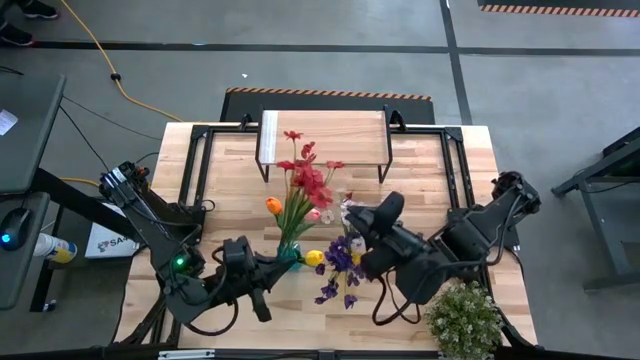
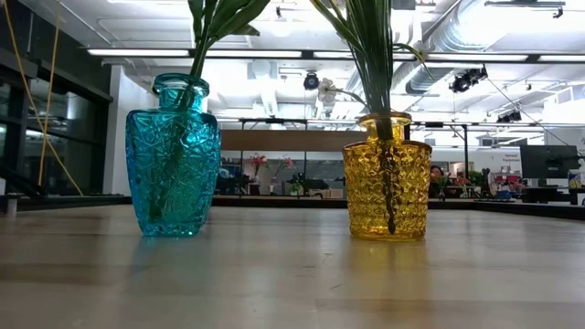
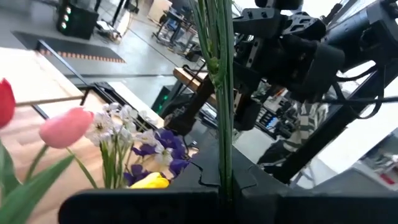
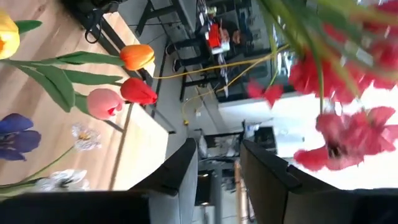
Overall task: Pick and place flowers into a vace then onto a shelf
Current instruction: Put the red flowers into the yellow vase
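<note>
Two vases stand side by side near the front middle of the worktop (image 1: pixel 470 165). The teal vase (image 2: pixel 174 160) holds a bunch of tulips: an orange tulip (image 1: pixel 273 205) on the left arm's side, a pink tulip and a yellow tulip beside the stems. The yellow vase (image 2: pixel 387 178) sits just beside it on the right arm's side, with purple blooms (image 1: pixel 340 262) spilling around its mouth, and white sprays (image 3: pixel 115 121) among them.

The shelf stands at the far middle of the worktop, well apart from both vases, with nothing on its plank top.

The left hand (image 1: pixel 268 275) is raised well above the teal vase, reaching in from the front left corner. Its fingers are closed tight, and the green stems (image 3: pixel 217 74) of the red sprays rise straight through the pinch in its wrist view, so it seems to have hold of them.

The right hand (image 1: pixel 352 222) hangs well above the yellow vase, pointed toward the red sprays. Its fingers (image 4: pixel 180 171) stand partly apart with a clear gap between them and nothing in it; the red sprays show beyond them.

A bushy pale-green plant (image 1: pixel 465 318) sits at the front right corner, under the right arm.
</note>
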